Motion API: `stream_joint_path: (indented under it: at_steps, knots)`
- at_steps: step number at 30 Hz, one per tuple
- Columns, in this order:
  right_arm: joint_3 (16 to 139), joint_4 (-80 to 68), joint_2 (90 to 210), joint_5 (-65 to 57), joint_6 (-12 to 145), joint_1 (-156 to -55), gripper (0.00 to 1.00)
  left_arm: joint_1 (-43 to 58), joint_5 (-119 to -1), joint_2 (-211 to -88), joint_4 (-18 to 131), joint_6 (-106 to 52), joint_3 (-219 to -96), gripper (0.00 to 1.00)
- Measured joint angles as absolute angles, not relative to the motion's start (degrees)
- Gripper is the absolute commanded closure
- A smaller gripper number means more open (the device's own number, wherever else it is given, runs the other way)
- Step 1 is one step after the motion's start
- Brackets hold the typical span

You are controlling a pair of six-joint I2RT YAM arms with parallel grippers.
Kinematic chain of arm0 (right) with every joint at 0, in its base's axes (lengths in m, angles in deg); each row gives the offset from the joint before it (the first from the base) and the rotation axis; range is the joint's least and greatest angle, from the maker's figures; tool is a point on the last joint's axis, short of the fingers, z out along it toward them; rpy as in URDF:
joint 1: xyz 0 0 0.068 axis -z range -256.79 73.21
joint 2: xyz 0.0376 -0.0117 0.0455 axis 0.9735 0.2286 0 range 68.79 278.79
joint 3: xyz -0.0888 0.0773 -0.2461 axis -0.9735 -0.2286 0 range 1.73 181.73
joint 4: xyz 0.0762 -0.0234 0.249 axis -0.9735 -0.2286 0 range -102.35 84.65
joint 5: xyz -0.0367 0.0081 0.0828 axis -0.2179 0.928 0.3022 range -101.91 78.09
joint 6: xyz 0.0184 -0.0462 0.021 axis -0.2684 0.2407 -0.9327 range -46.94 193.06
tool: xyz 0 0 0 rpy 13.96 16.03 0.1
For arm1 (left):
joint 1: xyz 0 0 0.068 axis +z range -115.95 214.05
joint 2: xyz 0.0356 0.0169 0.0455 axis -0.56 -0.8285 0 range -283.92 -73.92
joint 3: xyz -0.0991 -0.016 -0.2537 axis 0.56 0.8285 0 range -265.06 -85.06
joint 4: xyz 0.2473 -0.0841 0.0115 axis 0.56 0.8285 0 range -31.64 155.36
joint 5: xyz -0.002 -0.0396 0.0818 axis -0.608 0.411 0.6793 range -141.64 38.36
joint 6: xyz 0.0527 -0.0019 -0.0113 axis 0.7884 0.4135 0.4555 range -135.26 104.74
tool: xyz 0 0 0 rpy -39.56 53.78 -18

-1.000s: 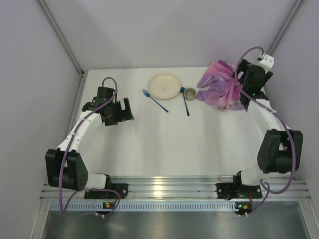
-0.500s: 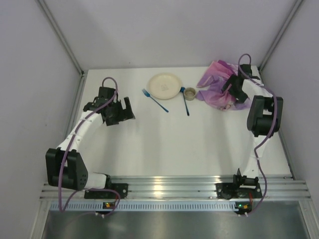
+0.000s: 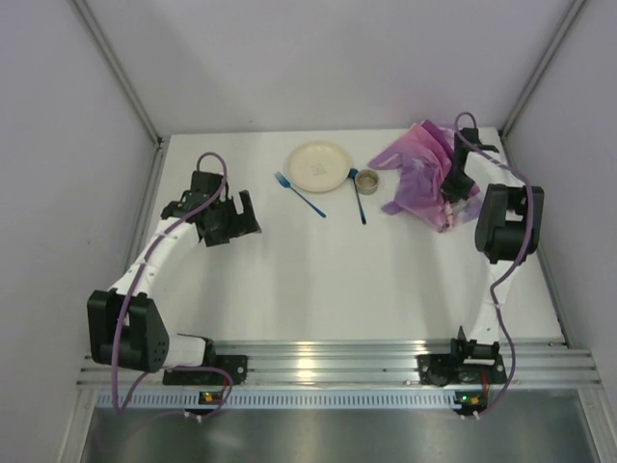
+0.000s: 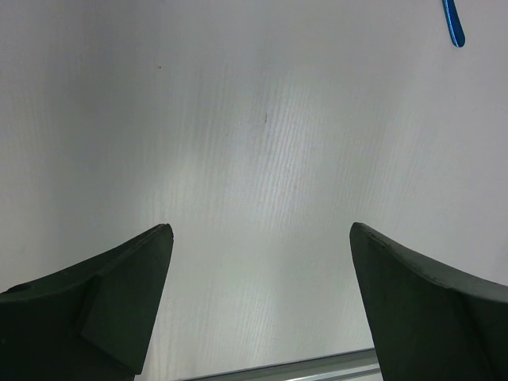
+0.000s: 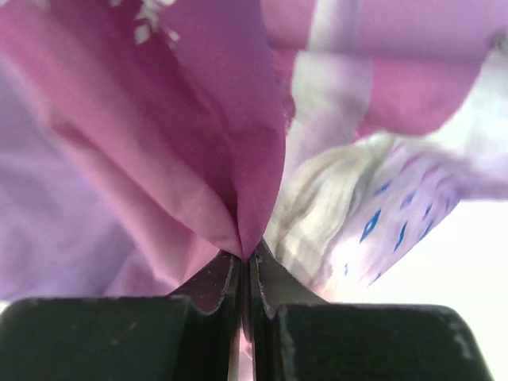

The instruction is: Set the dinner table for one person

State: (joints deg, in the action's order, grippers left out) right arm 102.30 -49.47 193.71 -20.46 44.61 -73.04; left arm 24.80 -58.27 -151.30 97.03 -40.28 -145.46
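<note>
- The bench (image 3: 386,280), a large flat matte white rectangular tabletop, fills the middle of the top view, with a ribbed aluminium rail (image 3: 328,362) along its 6 o'clock edge, where both arms are bolted.
- The right claw (image 5: 246,262) is closed, its two dark fingers pinched tight on a fold of the crumpled purple and pink cloth mat (image 5: 159,143). The mat lies bunched at about 2 o'clock on the bench.
- The left claw (image 4: 260,230) is spread wide and holds nothing. It hangs over bare bench at about 9 o'clock, touching no object.
- The mat's print shows white flake shapes and small blue marks, too blurred to read.
- A round cream plate (image 3: 319,166) sits at 12 o'clock, with a slim blue fork (image 3: 300,194) just beside it at its 7 o'clock.
- A small round tin cup (image 3: 367,179) stands at the plate's 3 o'clock, touching or just beside a thin blue utensil (image 3: 359,201).
</note>
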Motion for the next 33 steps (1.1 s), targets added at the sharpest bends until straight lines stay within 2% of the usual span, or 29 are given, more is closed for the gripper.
stream_joint_path:
  at_steps: [6,12,13,14,15,16,17,25,33]
  knots:
    - [85.76,-51.5,181.3,-25.29,45.38,-73.04,1.0,18.39,-57.57,-154.16,94.34,-40.69,-146.69,0.02]
    - [66.33,-55.56,158.26,-26.91,43.41,-73.04,1.0,5.45,-58.55,-164.87,90.28,-41.59,-152.81,0.01]
    - [64.03,-56.29,155.07,-26.71,43.15,-73.04,0.97,3.62,-58.9,-166.25,89.47,-41.7,-153.57,0.02]
    - [61.41,-56.53,151.7,-26.02,42.86,-73.04,0.52,1.52,-59.36,-167.63,88.86,-41.81,-154.42,0.02]
    - [59.29,-57.44,148.9,-25.03,42.25,-73.04,0.26,-0.43,-59.97,-168.92,88.25,-41.98,-155.25,0.02]
    - [57.34,-58.08,146.37,-24.2,42.27,-73.04,0.09,-2.26,-60.65,-170.12,87.74,-42.16,-156.04,0.02]
    - [55.66,-58.76,144.23,-23.5,42.16,-73.04,0.01,-4.47,-61.37,-171.61,87.39,-42.27,-157.13,0.02]
    - [54.7,-65.27,136.23,-23.2,43.1,-73.04,0.0,-15.88,-65.37,-185.44,86.06,-42.9,-170.42,0.01]
    - [56.32,-66.86,133.6,-24.29,44.92,-73.04,0.0,-19.53,-61.4,-199.95,89.84,-43.03,-189.55,0.02]
